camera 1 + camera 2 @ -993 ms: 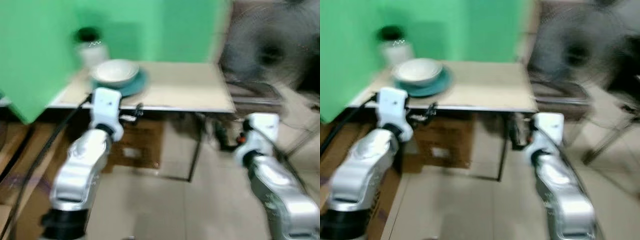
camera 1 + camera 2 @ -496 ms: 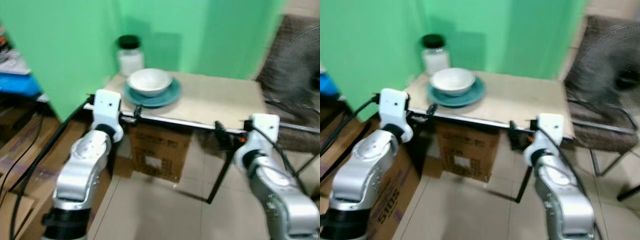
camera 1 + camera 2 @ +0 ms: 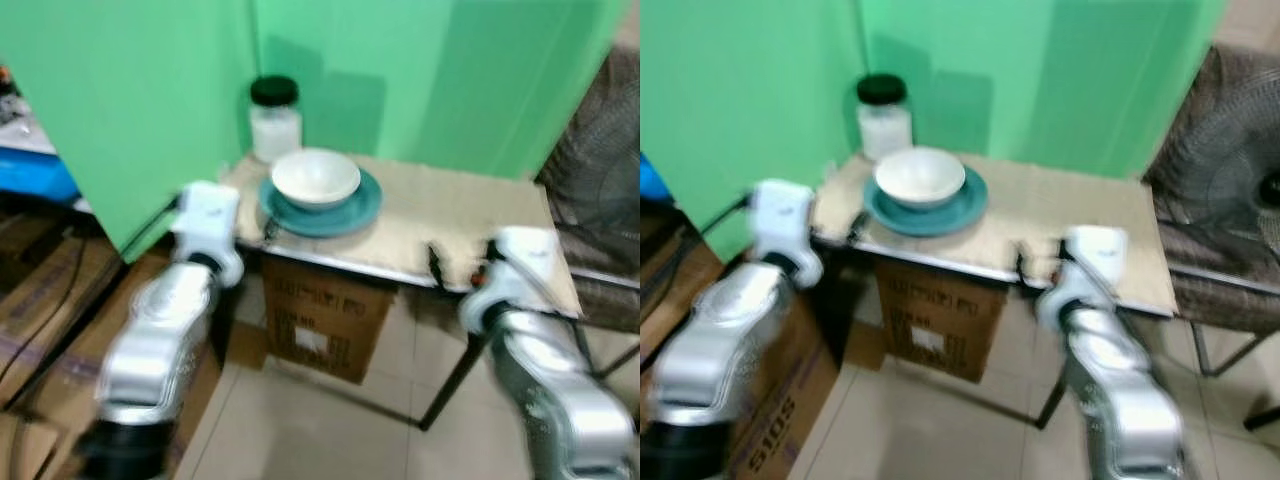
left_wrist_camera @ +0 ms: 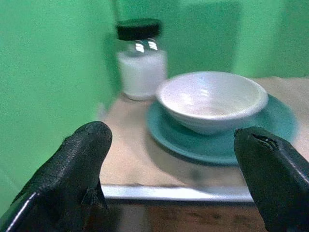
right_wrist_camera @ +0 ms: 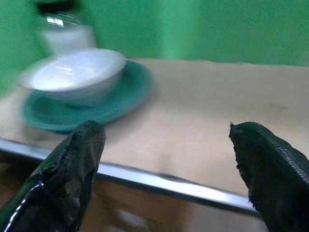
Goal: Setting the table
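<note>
A white bowl (image 3: 315, 176) sits in a teal plate (image 3: 352, 213) at the left end of a small beige table (image 3: 465, 215). Behind them stands a jar (image 3: 274, 120) with a black lid and white contents. My left gripper (image 4: 171, 137) is open and empty at the table's front edge, just short of the plate (image 4: 222, 145) and bowl (image 4: 212, 99). My right gripper (image 5: 168, 133) is also open and empty at the front edge, to the right of the plate (image 5: 87, 108), facing bare tabletop. The eye views are blurred.
Green screens (image 3: 150, 90) close off the back and left of the table. A cardboard box (image 3: 320, 320) stands under it, with more boxes (image 3: 40, 290) on the floor to the left. A fan (image 3: 600, 150) stands at the right. Tiled floor (image 3: 300, 430) lies in front.
The camera has swung and come nearer, so the table now sits closer and more centred. Both grippers have reached its front edge. Bowl, plate and jar stay in place.
</note>
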Motion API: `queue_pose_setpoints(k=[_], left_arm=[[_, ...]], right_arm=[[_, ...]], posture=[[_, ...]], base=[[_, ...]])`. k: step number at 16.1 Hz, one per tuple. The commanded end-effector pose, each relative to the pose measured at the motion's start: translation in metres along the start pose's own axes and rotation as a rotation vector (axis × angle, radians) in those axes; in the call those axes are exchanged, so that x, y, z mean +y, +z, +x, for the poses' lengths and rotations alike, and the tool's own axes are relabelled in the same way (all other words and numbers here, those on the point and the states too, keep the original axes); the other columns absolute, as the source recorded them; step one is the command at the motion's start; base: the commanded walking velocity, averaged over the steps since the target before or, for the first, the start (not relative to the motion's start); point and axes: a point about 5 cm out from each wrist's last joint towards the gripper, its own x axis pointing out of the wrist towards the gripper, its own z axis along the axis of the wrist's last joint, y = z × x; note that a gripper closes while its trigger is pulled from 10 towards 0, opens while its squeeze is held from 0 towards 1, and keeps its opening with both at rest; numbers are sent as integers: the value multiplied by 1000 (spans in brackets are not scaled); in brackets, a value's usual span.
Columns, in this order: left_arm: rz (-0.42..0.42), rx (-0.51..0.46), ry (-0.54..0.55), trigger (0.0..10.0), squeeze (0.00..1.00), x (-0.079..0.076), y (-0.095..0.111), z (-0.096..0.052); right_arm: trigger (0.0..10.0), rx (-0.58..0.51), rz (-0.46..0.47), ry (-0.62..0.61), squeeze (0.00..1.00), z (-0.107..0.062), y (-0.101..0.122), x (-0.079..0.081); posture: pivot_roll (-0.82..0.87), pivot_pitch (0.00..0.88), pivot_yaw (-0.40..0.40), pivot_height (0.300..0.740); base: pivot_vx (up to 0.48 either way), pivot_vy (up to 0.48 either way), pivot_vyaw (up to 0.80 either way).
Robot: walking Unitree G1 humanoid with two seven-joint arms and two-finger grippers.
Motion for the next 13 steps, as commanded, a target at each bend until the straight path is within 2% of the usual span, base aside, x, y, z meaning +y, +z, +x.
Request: queue_pose_setpoints(k=[1, 13], left_arm=[[-6, -22, -42, 10000, 0, -11, 6, 2], [-4, -29, -46, 10000, 0, -9, 8, 5]], right_arm=[[10000, -11, -12, -44, 0, -2, 3, -11], [10000, -21, -6, -32, 0, 1, 4, -7]], posture=[[37, 0, -12, 740], [40, 0, 1, 740]], base=[[337, 0, 0], [338, 0, 0]])
